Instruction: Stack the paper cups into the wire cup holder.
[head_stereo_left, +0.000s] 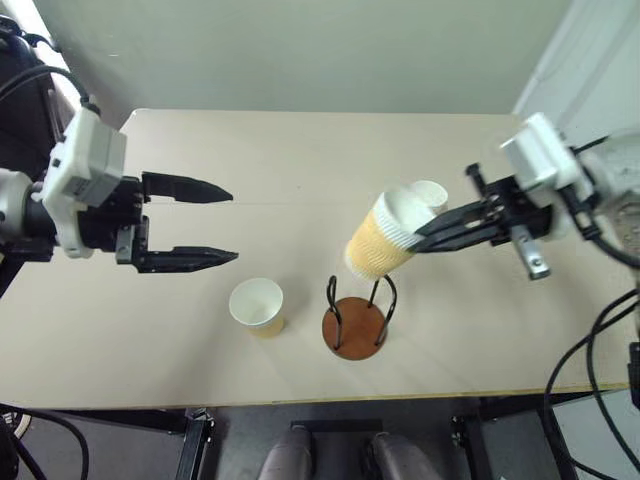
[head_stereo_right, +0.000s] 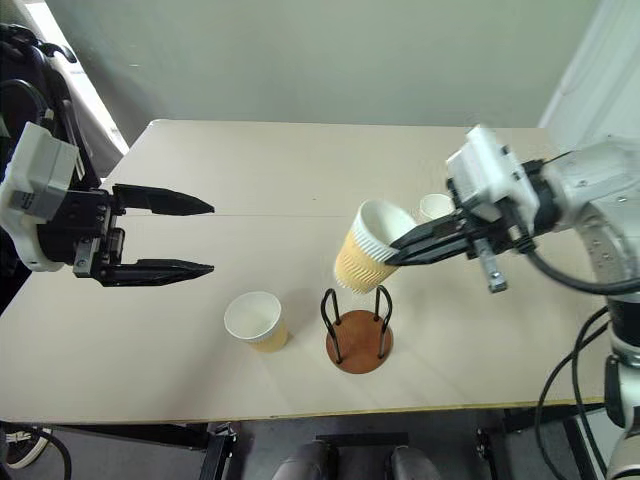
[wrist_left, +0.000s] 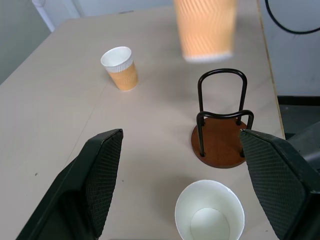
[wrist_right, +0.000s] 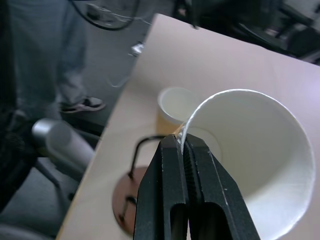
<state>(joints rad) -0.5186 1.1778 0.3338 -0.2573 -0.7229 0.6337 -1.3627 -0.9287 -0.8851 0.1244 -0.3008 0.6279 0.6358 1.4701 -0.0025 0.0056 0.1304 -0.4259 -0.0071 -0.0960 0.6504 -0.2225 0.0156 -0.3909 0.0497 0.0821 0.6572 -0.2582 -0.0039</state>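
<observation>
Beige table (head_stereo_left: 200, 370): right gripper (head_stereo_left: 425, 233) clamps tilted paper cup (head_stereo_left: 383, 240) rim, mouth up-right, base toward wire cup holder (head_stereo_left: 356, 318); left gripper (head_stereo_left: 225, 225) jaws apart.

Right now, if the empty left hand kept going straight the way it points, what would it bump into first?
Probably the paper cup that the right hand holds tilted above the wire cup holder. The open left hand points across at it, though depth is hard to judge.
</observation>
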